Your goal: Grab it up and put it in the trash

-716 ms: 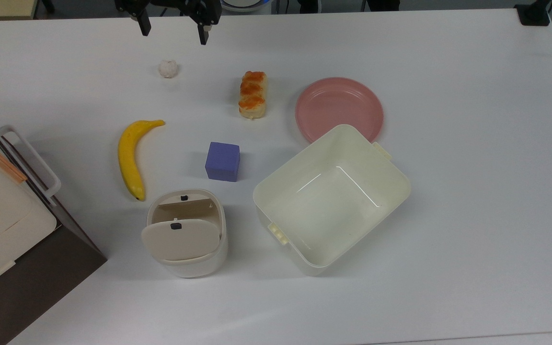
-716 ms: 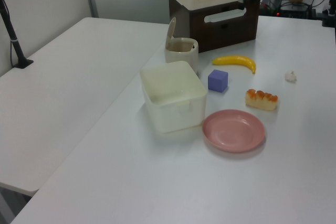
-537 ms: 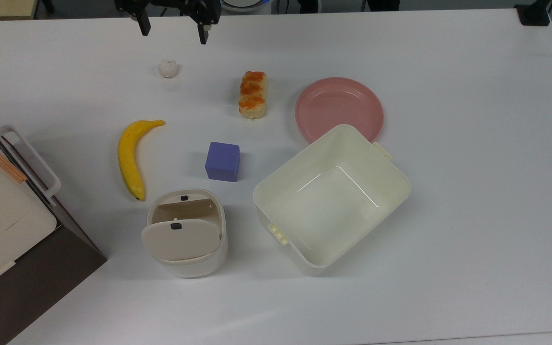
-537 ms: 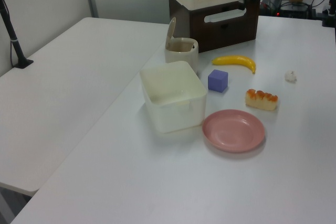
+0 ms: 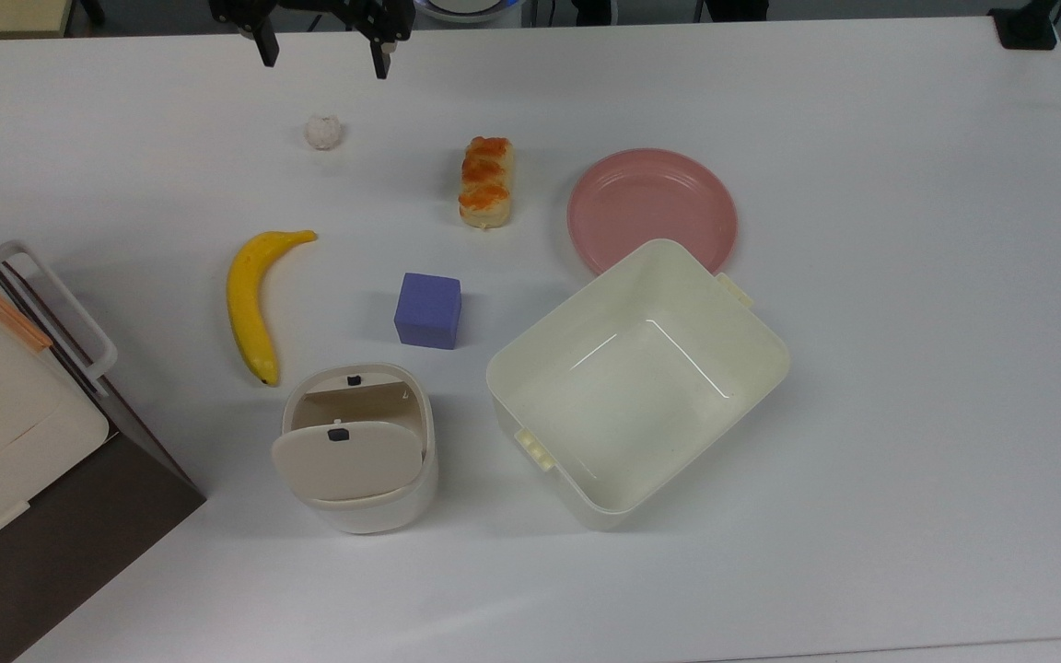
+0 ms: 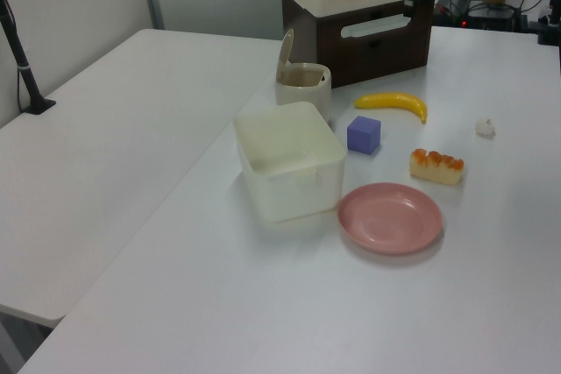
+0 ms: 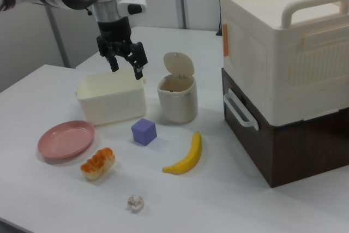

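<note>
The small crumpled white paper ball [image 5: 322, 132] lies on the white table, near the top view's upper left; it also shows as the ball [image 6: 485, 128] and ball [image 7: 136, 202]. My gripper [image 5: 323, 57] hangs open and empty in the air, just beyond the ball toward the top view's upper edge. In the right view the gripper [image 7: 126, 69] hovers high in front of the cream tub. The trash [image 5: 355, 447], a small cream bin with its flap lid tipped up, stands near the banana; it also shows as the bin [image 6: 302, 85] and bin [image 7: 177, 96].
A banana [image 5: 254, 299], a purple cube [image 5: 427, 310] and an orange-topped bread roll [image 5: 486, 181] lie between ball and bin. A pink plate [image 5: 652, 207] and a large cream tub [image 5: 752, 313] sit to the top view's right. A tall cream box on a brown stand [image 7: 289, 75] is at its left.
The gripper has shifted slightly toward the top view's upper left, still open. The ball and the other objects have not moved.
</note>
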Robot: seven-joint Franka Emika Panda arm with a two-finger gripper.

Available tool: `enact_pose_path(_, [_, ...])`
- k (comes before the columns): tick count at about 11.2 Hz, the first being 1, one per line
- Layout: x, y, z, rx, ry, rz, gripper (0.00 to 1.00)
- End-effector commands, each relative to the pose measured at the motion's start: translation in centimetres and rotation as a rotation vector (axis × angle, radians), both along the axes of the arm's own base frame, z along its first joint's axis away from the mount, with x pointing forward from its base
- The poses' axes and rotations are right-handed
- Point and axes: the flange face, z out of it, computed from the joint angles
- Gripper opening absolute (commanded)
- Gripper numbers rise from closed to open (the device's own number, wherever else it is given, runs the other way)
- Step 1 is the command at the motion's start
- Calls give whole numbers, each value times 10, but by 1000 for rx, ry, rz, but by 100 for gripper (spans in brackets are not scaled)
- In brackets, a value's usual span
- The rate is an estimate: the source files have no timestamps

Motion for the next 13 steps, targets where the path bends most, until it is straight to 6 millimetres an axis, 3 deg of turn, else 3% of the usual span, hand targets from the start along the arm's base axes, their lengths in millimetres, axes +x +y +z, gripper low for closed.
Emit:
enact_pose_path(1, [-4, -1, 7, -15, 16, 25, 100])
enact_pose_path(13, [-4, 2, 4, -16, 23, 48, 100])
